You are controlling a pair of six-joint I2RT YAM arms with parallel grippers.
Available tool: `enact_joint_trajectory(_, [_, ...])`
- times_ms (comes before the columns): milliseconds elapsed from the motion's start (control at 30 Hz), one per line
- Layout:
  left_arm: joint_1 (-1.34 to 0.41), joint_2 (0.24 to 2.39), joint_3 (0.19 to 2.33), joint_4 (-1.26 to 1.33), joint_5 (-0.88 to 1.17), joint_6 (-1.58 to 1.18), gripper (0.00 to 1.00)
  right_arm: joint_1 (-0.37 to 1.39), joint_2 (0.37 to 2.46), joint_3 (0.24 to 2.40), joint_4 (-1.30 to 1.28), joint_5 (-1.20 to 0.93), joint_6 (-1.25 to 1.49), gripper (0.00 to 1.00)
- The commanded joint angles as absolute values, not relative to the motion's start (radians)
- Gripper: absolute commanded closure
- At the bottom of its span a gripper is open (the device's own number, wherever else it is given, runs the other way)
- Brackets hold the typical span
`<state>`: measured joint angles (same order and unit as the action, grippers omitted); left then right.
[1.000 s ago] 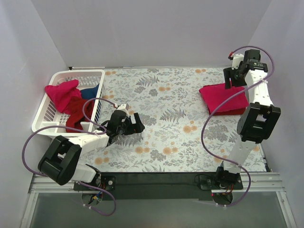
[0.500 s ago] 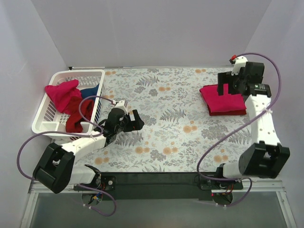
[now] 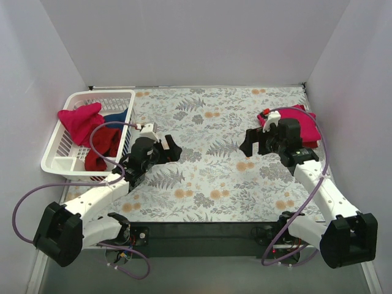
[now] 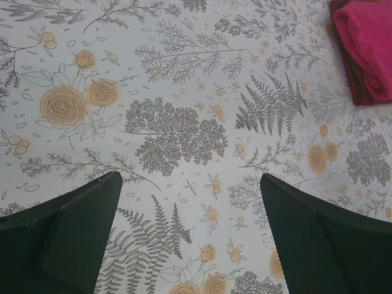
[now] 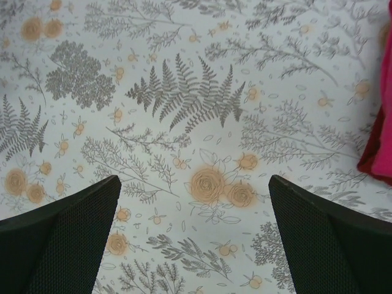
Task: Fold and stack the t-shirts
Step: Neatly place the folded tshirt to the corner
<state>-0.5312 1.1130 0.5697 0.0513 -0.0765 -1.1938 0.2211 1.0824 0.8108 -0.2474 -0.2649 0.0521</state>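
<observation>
A folded bright pink-red t-shirt (image 3: 304, 124) lies on a dark maroon one at the table's right back; the stack also shows in the left wrist view (image 4: 369, 46) and at the right wrist view's edge (image 5: 384, 131). In the white basket (image 3: 67, 162) sit crumpled t-shirts: pink-red (image 3: 79, 120), maroon (image 3: 103, 149) and blue (image 3: 116, 116). My right gripper (image 3: 252, 143) (image 5: 194, 180) hangs open over bare floral cloth, left of the stack. My left gripper (image 3: 167, 152) (image 4: 190, 180) is open and empty above the tablecloth, right of the basket.
The floral tablecloth (image 3: 208, 177) covers the table between the two grippers. White walls close in the back and both sides. The basket stands at the left edge. Purple cables loop beside each arm.
My right gripper has opened, left the folded stack at the back right and swung in toward the table's middle. The left gripper has drifted slightly farther from the arm's base.
</observation>
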Motion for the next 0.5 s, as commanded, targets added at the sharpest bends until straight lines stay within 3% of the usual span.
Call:
enact_joint_trajectory(0, [-0.525,1.065,0.594,0.037,-0.123,-1.181,0.12,0.245,1.051,0.747,-0.103,-0.255,0.106,0.02])
enact_joint_trajectory(467, [-0.525,1.049,0.591,0.038,-0.155,-1.157,0.12,0.252,1.069,0.696,-0.071,-0.201,0.08,0.02])
